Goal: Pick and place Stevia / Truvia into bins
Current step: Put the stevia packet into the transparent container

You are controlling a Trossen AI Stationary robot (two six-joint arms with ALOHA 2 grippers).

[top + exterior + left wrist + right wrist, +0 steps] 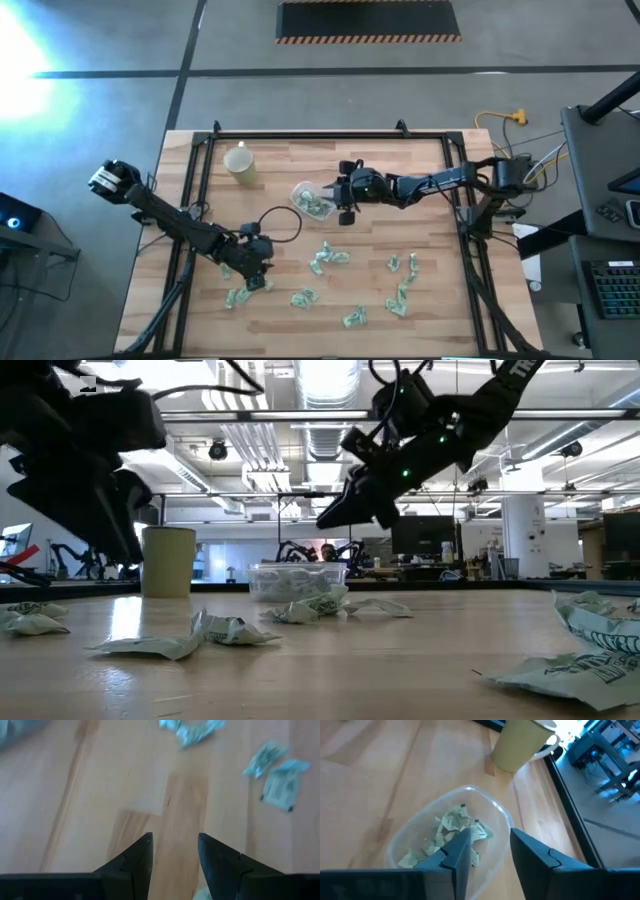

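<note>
right jaws (487,847) open over clear tub (415,835), perhaps ten sachets (455,827) inside

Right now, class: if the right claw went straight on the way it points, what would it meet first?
Probably the clear tub, already holding sachets: the right claw, open and empty, points at it from above. Depth is unclear.

Down at bench (330,670) level, the clear bin (296,580) sat mid-frame with sachets inside it and a few more (330,606) lying just in front. The right tool (345,510) hung above it, well clear of the rim. A pale yellow cup (168,561) stood upright to one side, the left arm (85,460) looming dark beside it. Loose sachets (185,637) were scattered across the near wood.
</note>
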